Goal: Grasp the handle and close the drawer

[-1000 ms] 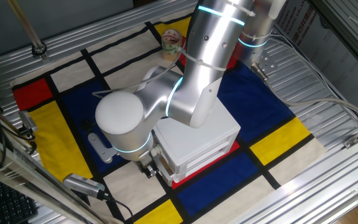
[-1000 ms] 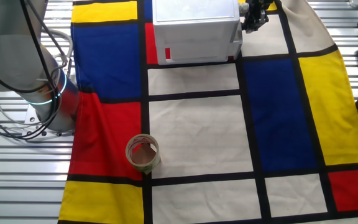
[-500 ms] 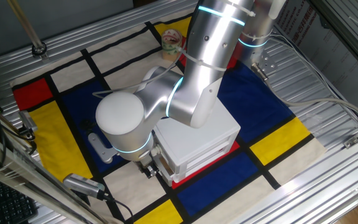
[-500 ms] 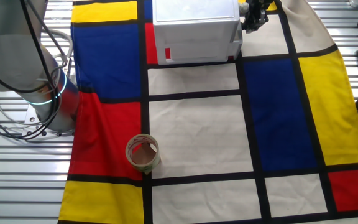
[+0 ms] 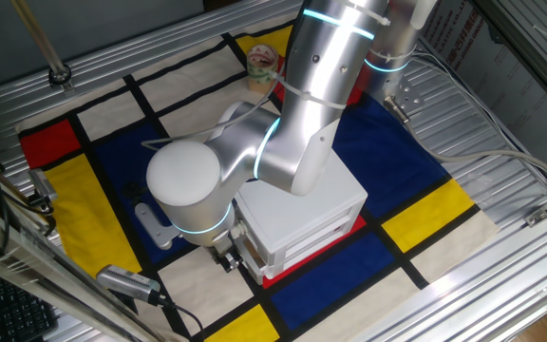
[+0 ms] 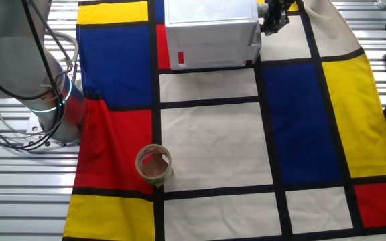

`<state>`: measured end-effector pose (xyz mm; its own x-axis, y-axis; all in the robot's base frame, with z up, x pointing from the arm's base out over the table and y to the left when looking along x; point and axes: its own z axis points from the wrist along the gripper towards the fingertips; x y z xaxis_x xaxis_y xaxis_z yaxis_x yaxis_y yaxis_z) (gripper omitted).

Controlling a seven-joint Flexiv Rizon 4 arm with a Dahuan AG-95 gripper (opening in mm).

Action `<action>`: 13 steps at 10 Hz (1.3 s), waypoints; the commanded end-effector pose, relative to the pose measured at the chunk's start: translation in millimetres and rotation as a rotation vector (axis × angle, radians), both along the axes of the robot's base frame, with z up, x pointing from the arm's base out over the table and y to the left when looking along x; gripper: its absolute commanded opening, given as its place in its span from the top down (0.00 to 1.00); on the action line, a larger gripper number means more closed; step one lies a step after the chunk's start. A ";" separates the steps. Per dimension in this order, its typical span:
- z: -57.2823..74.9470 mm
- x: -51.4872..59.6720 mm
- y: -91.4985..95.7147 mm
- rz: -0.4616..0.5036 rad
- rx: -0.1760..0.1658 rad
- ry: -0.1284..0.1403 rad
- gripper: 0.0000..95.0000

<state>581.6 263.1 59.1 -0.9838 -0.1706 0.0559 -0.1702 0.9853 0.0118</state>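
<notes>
The white mini cabinet (image 5: 345, 198) stands on the coloured cloth, half covered by my arm; in the other fixed view it (image 6: 210, 23) sits at the top edge. Its slotted side shows red. The drawer front (image 5: 253, 249) faces the near left and looks close to flush with the cabinet; in the other view it (image 6: 255, 37) is the cabinet's right face. My gripper (image 5: 226, 256) (image 6: 272, 19) is right against the drawer front. The handle is hidden behind the dark fingers, and I cannot tell whether they are closed on it.
A roll of tape (image 5: 264, 65) (image 6: 154, 165) stands on the cloth away from the cabinet. A grey flat part (image 5: 150, 220) lies left of my wrist. My arm base (image 6: 52, 114) stands beside the cloth. Metal rails surround the cloth.
</notes>
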 end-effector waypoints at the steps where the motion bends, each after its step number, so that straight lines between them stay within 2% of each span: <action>1: 0.0 -0.3 -0.2 -0.001 -0.003 -0.001 1.00; 13: -0.9 0.1 -0.2 -0.052 -0.006 -0.007 1.00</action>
<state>581.4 263.2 58.5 -0.9915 -0.1204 0.0485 -0.1204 0.9927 0.0023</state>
